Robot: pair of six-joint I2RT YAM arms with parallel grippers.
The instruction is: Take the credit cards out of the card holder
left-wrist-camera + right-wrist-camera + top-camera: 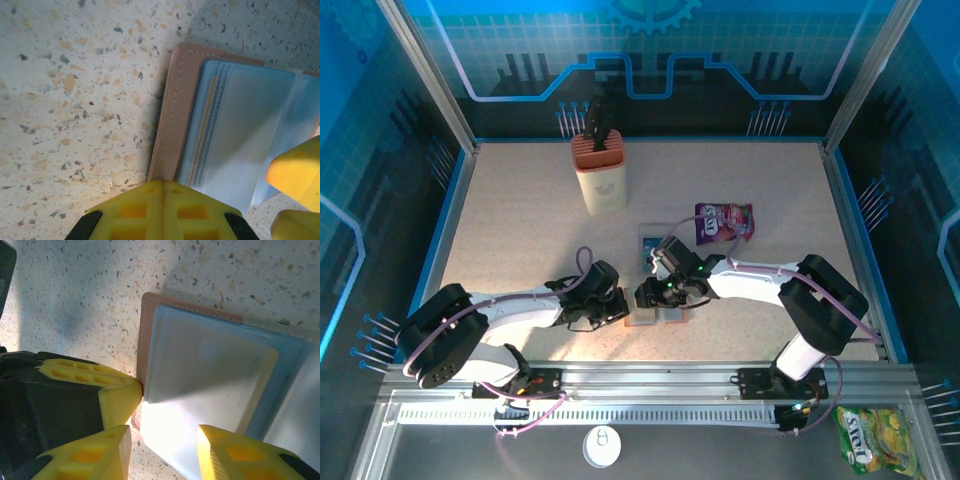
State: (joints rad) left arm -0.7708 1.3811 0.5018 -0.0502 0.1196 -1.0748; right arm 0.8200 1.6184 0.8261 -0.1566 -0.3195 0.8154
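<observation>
The card holder (660, 318) lies open on the table near the front, its brown leather edge (172, 115) and grey-blue pockets facing up. Pale teal credit cards (210, 370) sit in the pockets, and one has a tan edge (260, 390). My left gripper (162, 184) is shut, its tip resting against the near end of the holder's brown edge. My right gripper (162, 452) is open, and its fingers (225, 450) straddle the corner of the top pale card. The left gripper's yellow tip (117, 392) touches the holder's left edge in the right wrist view.
A beige block (600, 175) with dark handles stands at the back. A purple snack packet (724, 221) and a clear plastic box (655, 240) lie just behind the holder. A green packet (873, 440) lies off the table at front right.
</observation>
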